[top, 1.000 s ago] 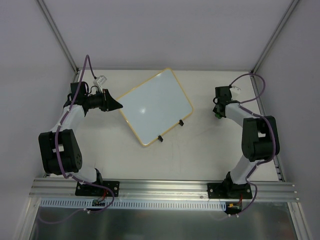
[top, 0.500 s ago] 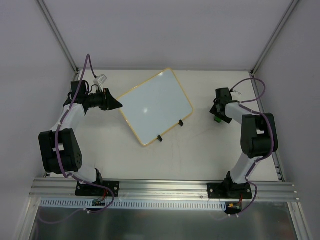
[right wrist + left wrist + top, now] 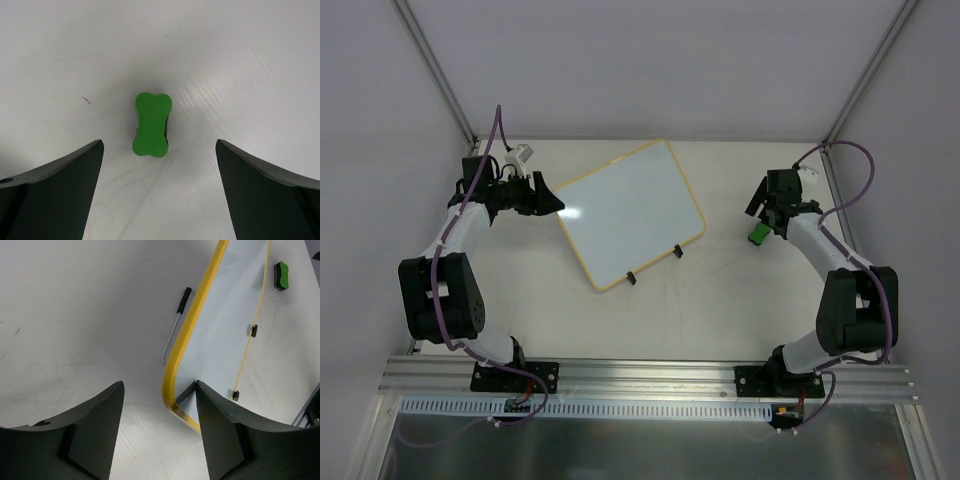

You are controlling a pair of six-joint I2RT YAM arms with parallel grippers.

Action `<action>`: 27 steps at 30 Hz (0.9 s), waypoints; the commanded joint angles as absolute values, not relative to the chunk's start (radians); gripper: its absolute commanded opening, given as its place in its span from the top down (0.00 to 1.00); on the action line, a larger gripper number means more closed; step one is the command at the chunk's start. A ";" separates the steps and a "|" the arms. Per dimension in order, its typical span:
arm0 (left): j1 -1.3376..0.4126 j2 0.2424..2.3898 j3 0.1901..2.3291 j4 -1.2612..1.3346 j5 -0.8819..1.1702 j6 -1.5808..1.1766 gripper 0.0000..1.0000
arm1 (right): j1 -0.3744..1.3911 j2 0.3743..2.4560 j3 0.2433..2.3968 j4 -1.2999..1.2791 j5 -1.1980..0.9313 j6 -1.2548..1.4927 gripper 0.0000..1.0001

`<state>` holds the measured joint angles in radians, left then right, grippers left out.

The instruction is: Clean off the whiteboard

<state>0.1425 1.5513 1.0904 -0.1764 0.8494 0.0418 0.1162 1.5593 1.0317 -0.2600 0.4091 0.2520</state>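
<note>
Left gripper (image 3: pixel 159 385): fingers spread apart, nothing held. The whiteboard (image 3: pixel 630 210) stands tilted on the table (image 3: pixel 720 300), straight ahead of this gripper and off to its right. The rounded near corner of its yellow frame (image 3: pixel 172 402) sits in the gap between the fingers, close to the right one, and the frame runs on behind that finger; contact can't be judged. The board's surface is glossy white with a glare spot. Two black feet (image 3: pixel 631 278) sit on the long edge facing the arm bases. A thin wire leg with a black tip (image 3: pixel 176 322) shows beneath the board, just past the frame, ahead of the left finger. Right gripper (image 3: pixel 159 144): fingers wide apart, nothing held. It hangs over a green bone-shaped eraser (image 3: pixel 152 124), which is centred in the gap, lying on the table with its long axis pointing away from the wrist and clear of both fingers. The eraser is well apart from the board, on the far side of it from the left gripper.
</note>
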 commanded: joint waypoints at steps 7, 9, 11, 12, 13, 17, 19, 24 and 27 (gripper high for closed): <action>0.129 1.559 1.152 -0.170 0.784 0.014 0.14 | 0.110 1.322 1.023 -0.264 0.403 0.083 0.01; 0.129 1.542 1.160 -0.170 0.753 0.003 0.02 | 0.110 1.275 1.028 -0.265 0.400 0.057 0.01; 0.129 1.525 1.173 -0.170 0.720 -0.047 0.01 | 0.109 1.246 1.046 -0.264 0.387 0.028 0.01; 0.129 1.508 1.180 -0.170 0.701 -0.057 0.01 | 0.110 1.230 1.055 -0.265 0.380 0.012 0.01; 0.129 1.497 1.189 -0.172 0.669 -0.076 0.01 | 0.110 1.198 1.075 -0.265 0.380 -0.026 0.01; 0.129 1.416 1.206 -0.179 0.557 -0.121 0.01 | 0.110 1.115 1.144 -0.265 0.391 -0.113 0.01; 0.129 1.355 1.221 -0.189 0.487 -0.146 0.01 | 0.110 1.083 1.182 -0.267 0.390 -0.152 0.01; 0.129 1.218 1.282 -0.233 0.290 -0.150 0.01 | 0.110 1.000 1.325 -0.273 0.382 -0.268 0.01; 0.130 1.169 1.385 -0.334 0.206 -0.129 0.01 | 0.110 0.970 1.388 -0.285 0.376 -0.336 0.01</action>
<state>0.1364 1.2289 1.2827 -0.2626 0.3542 -0.1242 0.1162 1.0122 1.3144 -0.2932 0.3798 -0.2157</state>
